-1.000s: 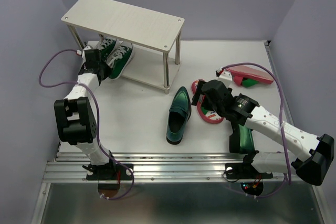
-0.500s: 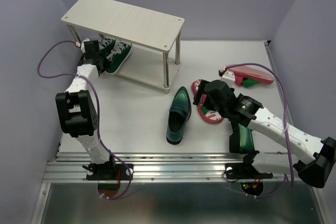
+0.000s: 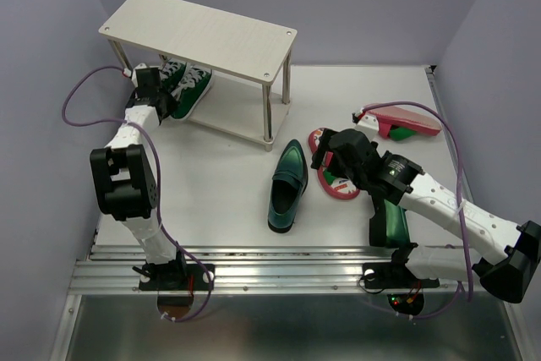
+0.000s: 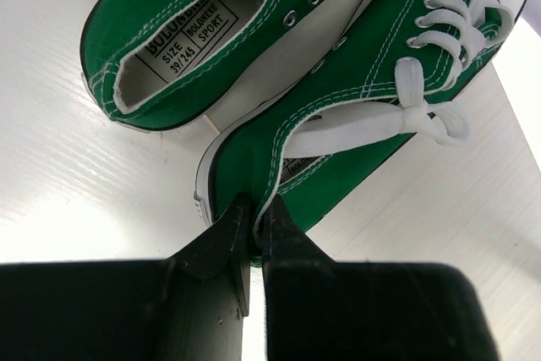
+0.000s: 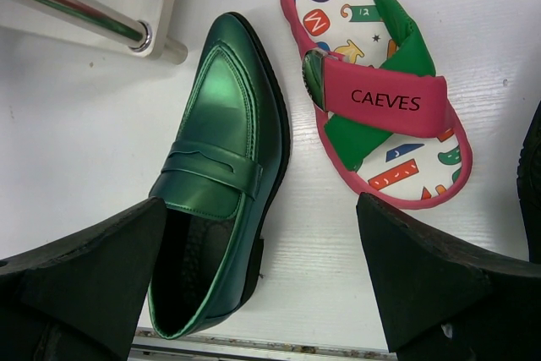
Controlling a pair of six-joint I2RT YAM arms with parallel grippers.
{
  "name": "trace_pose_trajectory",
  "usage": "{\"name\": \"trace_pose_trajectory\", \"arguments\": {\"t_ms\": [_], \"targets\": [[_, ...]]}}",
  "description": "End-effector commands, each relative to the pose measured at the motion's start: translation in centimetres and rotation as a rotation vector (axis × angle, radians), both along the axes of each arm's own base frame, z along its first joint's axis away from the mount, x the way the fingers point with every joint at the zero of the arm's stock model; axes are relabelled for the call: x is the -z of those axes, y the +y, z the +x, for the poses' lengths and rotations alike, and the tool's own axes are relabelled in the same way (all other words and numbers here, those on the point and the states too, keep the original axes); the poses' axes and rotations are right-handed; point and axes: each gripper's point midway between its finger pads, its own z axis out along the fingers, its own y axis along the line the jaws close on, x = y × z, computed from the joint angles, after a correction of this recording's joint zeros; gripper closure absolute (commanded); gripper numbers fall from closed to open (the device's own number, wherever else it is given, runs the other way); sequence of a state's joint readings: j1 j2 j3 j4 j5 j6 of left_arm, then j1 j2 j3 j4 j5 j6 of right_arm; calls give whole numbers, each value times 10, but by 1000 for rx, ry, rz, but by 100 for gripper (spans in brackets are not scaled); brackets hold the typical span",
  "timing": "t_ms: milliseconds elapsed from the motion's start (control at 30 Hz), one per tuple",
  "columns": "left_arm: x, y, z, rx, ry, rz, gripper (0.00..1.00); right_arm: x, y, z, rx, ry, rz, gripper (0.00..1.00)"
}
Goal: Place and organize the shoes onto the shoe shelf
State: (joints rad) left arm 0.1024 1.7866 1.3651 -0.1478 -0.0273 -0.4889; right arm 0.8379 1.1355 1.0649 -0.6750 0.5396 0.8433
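Two green canvas sneakers sit side by side on the lower board of the shoe shelf. My left gripper is shut on the heel collar of the nearer sneaker; the other sneaker lies just beyond it. In the top view the left gripper is at the shelf's left end. My right gripper hangs open above the table between a dark green loafer and a red flip-flop, touching neither.
A second red flip-flop lies tilted on its side at the right. The other loafer is partly hidden under my right arm. The shelf's front right leg stands just beyond the loafer's toe.
My left gripper has pushed the held sneaker farther in under the shelf, beside its mate. The right gripper has hardly moved and stays open.
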Motion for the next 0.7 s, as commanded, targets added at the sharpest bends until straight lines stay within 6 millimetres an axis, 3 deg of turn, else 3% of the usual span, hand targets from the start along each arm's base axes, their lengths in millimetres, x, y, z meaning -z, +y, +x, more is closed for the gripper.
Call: {"name": "trace_pose_trajectory", "arguments": {"t_ms": [0, 67, 167, 200, 300, 467, 667], "targets": [[-40, 7, 18, 5, -146, 37, 85, -17, -2, 3, 26, -40, 37, 0], [-38, 6, 17, 7, -140, 37, 64, -17, -2, 3, 25, -39, 39, 0], [-40, 5, 15, 13, -141, 38, 50, -17, -1, 3, 25, -37, 40, 0], [-40, 5, 13, 14, -139, 39, 39, -17, -1, 2, 24, -36, 41, 0], [-44, 3, 5, 14, -144, 29, 27, -16, -2, 3, 26, -35, 37, 0], [-63, 6, -20, -13, -172, 53, 20, -15, -1, 3, 26, -33, 38, 0], [-79, 7, -66, -53, -200, 70, 9, -14, -5, 4, 40, -41, 28, 0]]}}
